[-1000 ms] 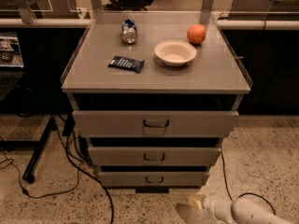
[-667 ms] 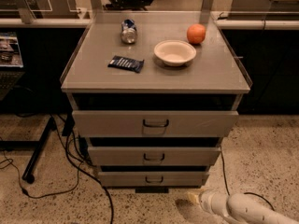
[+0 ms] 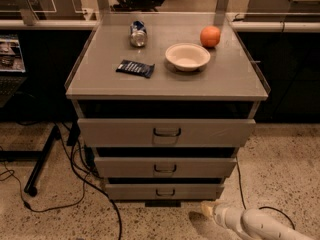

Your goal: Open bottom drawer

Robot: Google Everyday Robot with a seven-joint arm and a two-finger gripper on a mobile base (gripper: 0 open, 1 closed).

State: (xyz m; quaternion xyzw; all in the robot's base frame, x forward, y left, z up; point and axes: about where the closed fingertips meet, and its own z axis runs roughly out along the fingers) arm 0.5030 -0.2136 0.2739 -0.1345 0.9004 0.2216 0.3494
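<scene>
Speckled floor (image 3: 285, 159) down low, gripper (image 3: 206, 209) is just below and right of the closed bottom drawer (image 3: 135, 191), honestly can't tell whether it's spread or pinched.

Lab-like workroom: speckled floor (image 3: 285, 154), loose cables (image 3: 75, 176), benches (image 3: 35, 24) behind a grey drawer cabinet (image 3: 210, 81); tool (image 3: 206, 209) low near the floor.

1. Grey bottom drawer (image 3: 192, 191) with a small dark handle (image 3: 165, 192)
2. Cream-white gripper (image 3: 207, 209), low at the right over the beige speckled floor (image 3: 285, 159)
3. White bowl (image 3: 187, 56), orange fruit (image 3: 210, 36), dark blue packet (image 3: 135, 68)
</scene>
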